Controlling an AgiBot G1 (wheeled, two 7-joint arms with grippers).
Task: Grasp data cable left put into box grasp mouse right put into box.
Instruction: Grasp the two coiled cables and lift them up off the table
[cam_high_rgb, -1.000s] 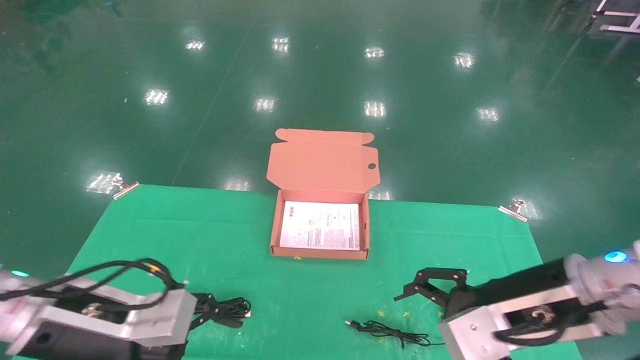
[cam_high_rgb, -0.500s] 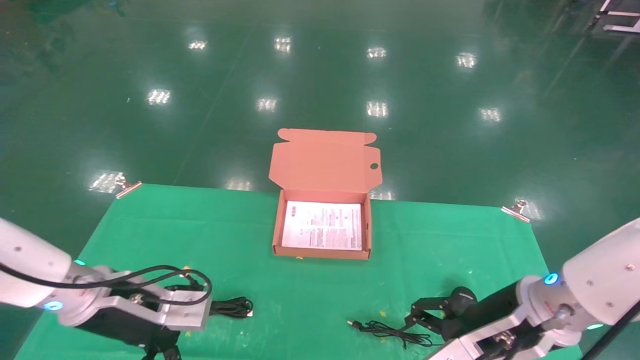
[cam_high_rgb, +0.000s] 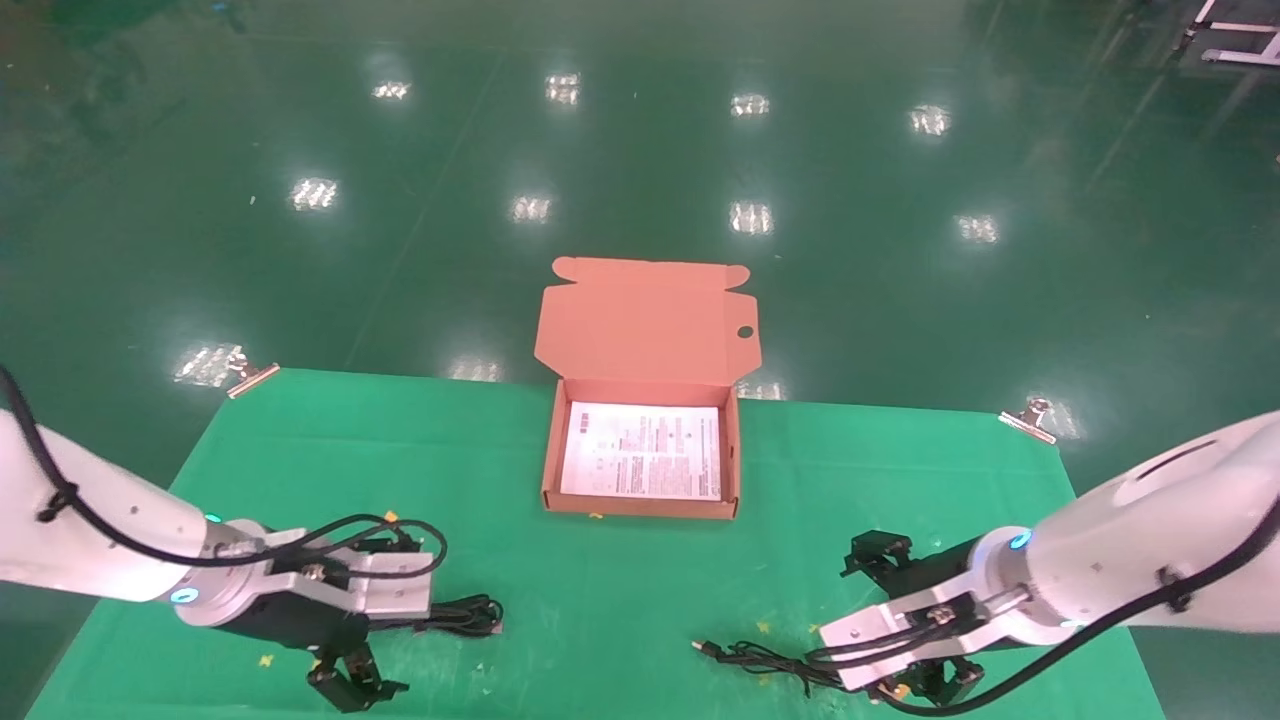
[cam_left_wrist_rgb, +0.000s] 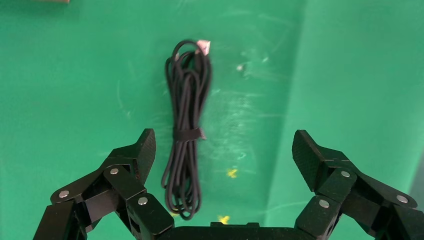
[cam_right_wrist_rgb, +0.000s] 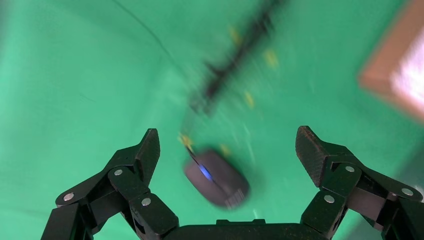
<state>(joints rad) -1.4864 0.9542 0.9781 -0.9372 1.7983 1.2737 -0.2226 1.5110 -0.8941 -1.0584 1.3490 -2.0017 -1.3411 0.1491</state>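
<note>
The data cable (cam_high_rgb: 462, 615), a tied black bundle, lies on the green cloth at the front left. My left gripper (cam_high_rgb: 366, 615) is open above its near end. In the left wrist view the data cable (cam_left_wrist_rgb: 187, 130) lies between the fingers of the left gripper (cam_left_wrist_rgb: 223, 142), close to one of them, untouched. The mouse is hidden under my right arm in the head view; its cord (cam_high_rgb: 775, 660) trails left. In the right wrist view the mouse (cam_right_wrist_rgb: 217, 177) lies between the spread fingers of my open right gripper (cam_right_wrist_rgb: 227, 137), which the head view shows at the front right (cam_high_rgb: 905, 618). The box (cam_high_rgb: 545, 470) stands open at the middle back.
The box's lid (cam_high_rgb: 648, 325) stands up behind it, and a white printed sheet (cam_high_rgb: 642, 450) lines its floor. Metal clips (cam_high_rgb: 250, 378) (cam_high_rgb: 1030, 418) hold the green cloth (cam_high_rgb: 640, 570) at its far corners. Beyond the table is glossy green floor.
Both arms have swung in and turned their grippers down towards the cloth. The left now hangs over the data cable and the right over the mouse. Both stay open.
</note>
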